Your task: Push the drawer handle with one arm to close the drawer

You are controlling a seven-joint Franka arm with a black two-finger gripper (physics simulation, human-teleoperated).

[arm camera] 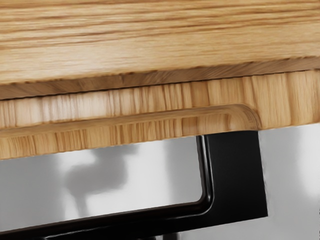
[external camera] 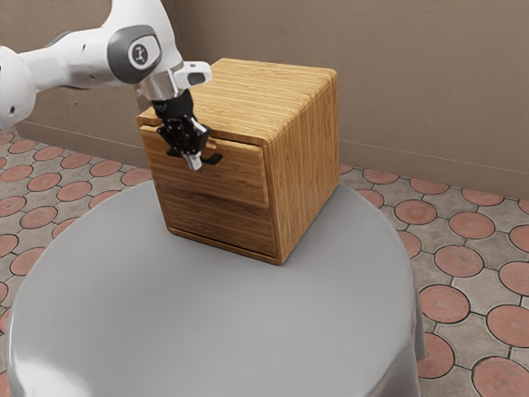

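Though hard to separate black on black, can be made out in the exterior view: the gripper point(external camera: 194, 163), pointing down before the upper drawer point(external camera: 235, 178), with fingers drawn together into one narrow, pale tip. Cannot tell contact from a slight gap between tip and handle point(external camera: 213, 158). Find the handle right behind that tip, hidden at its middle, with dark ends poking out to either side, close under the drawer front's upper edge. In the wrist view, find the same handle cut off by the picture's border, with a squared black corner and a wide opening onto blurred grey. See the drawer jutting slightly from the cabinet point(external camera: 306, 149), not flush, casting shade over the lower panel point(external camera: 223, 223). Look behind the gripper for the cabinet, resting upright near the far edge of the round table point(external camera: 207, 322). Trace the white arm point(external camera: 78, 59) back to the exterior view's left, cut off there and at the top. Past the table's rim, see round reddish floor tiles point(external camera: 459, 260) and a brown wall point(external camera: 430, 74).
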